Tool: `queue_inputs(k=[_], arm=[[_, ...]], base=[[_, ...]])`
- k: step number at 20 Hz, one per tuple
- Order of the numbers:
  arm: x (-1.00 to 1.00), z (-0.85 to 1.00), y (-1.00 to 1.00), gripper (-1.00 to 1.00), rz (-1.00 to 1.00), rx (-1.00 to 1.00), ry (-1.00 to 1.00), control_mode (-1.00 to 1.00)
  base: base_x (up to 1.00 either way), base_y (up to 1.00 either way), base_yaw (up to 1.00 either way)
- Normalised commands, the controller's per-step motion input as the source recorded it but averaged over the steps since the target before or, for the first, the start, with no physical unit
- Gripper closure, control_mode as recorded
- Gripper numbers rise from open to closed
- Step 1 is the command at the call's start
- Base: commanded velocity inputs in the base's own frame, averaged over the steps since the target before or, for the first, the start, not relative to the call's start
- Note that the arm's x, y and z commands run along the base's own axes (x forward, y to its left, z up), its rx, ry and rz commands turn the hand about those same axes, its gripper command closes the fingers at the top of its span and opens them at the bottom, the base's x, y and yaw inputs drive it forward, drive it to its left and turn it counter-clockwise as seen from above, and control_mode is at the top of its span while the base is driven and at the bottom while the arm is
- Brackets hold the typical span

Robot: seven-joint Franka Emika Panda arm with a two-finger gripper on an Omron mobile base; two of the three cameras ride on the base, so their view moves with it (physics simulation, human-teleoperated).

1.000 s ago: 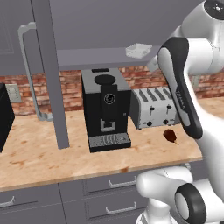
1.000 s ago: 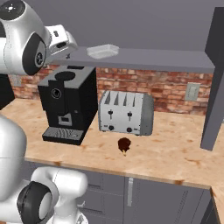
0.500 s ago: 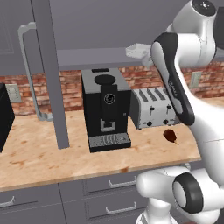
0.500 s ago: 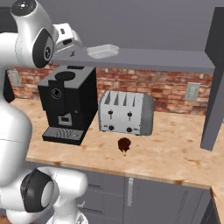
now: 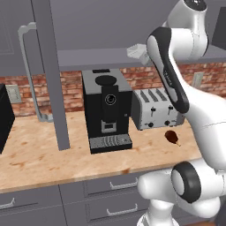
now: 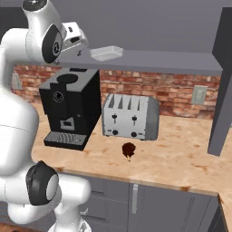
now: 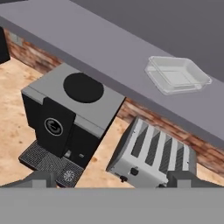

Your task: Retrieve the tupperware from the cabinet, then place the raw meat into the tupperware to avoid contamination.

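brick runs along the back wall behind a pale wooden counter [image 5: 35, 154], and in the left base view the cabinet [image 5: 101, 57] is already open, its door [image 5: 50, 75] standing edge-on at left of centre. the tupperware [image 5: 136, 51] peeks out on the cabinet floor at upper centre, mostly hidden behind the arm. the raw meat [image 5: 172, 137] lies on the counter at right of centre, just in front of the toaster [image 5: 155, 109], with the coffee machine [image 5: 107, 110] to its left. my worry here is the elbow: it sits high up near the shelf and could clip it on a reach.

from the right base view the gripper [image 6: 81, 49] sits at upper left, near the shelf edge and apart from the tupperware [image 6: 106, 52], which rests close to the shelf lip. i'd judge a clumsy approach could nudge that light box deeper in or tip it off the edge onto the toaster [image 6: 130, 117]. the raw meat [image 6: 129, 150] waits at centre.

in the hand view the tupperware [image 7: 177, 75] lies upper right, off the line between the finger tips [image 7: 37, 179], which stand wide apart and empty. closing from this offset would likely catch only the flared rim, or nothing.
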Motion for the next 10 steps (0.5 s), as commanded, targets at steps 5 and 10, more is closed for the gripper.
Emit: queue_inputs(k=[5,10], arm=[[0.25,-0.06,0.00,-1.00,0.00,0.00,0.02,-1.00],[0.21,-0.14,0.00,-1.00,0.00,0.00,0.00,-1.00]], base=[[0.00,0.00,0.00],[0.00,0.00,0.00]])
